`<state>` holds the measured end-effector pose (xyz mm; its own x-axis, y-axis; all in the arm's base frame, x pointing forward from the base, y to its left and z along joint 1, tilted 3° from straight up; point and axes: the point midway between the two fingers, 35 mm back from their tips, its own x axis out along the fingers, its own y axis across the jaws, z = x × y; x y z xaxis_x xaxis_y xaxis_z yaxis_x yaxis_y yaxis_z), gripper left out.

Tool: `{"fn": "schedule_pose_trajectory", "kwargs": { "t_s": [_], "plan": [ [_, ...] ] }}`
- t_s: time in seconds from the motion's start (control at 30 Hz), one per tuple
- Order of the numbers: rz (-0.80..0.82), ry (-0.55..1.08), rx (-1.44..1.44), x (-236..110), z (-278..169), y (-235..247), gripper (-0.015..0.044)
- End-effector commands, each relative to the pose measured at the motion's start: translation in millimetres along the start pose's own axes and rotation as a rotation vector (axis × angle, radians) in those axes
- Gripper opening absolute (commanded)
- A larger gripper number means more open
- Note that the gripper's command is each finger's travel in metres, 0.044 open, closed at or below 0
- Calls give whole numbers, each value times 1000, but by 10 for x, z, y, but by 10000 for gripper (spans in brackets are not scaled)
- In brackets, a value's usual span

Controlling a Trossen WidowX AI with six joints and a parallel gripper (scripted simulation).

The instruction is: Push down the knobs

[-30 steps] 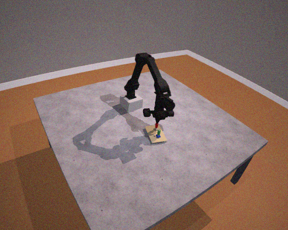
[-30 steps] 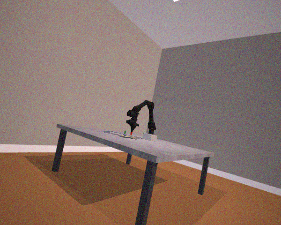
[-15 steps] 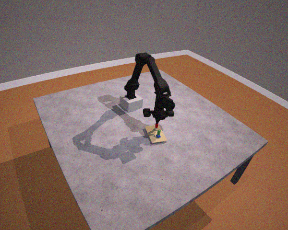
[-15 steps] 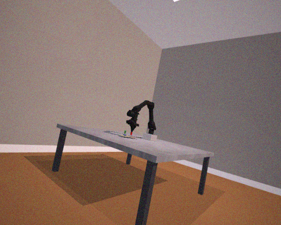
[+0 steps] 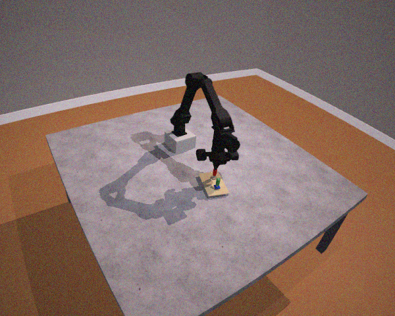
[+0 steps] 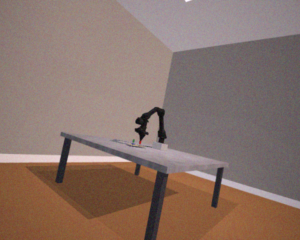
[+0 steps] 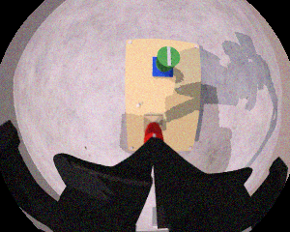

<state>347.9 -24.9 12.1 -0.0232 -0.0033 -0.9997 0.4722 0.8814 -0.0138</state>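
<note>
1. My claw (image 7: pixel 155 149) is shut tight on nothing, tip over the red knob (image 7: pixel 153 131).
2. The board (image 7: pixel 184 84) sits on the tabletop (image 7: pixel 68 77); the red knob is at 6 o'clock on it, the green knob (image 7: pixel 167 57) at 12.
3. I think the red is partly pushed; green is untouched.
</note>
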Motion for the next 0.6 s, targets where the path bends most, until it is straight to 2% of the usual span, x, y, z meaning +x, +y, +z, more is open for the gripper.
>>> {"fn": "schedule_pose_trajectory", "kwargs": {
  "t_s": [0.0, 0.57],
  "plan": [
    [0, 6, -3, 129, 21, 13, 0],
    [0, 6, -3, 149, 21, 13, 0]
  ]
}}
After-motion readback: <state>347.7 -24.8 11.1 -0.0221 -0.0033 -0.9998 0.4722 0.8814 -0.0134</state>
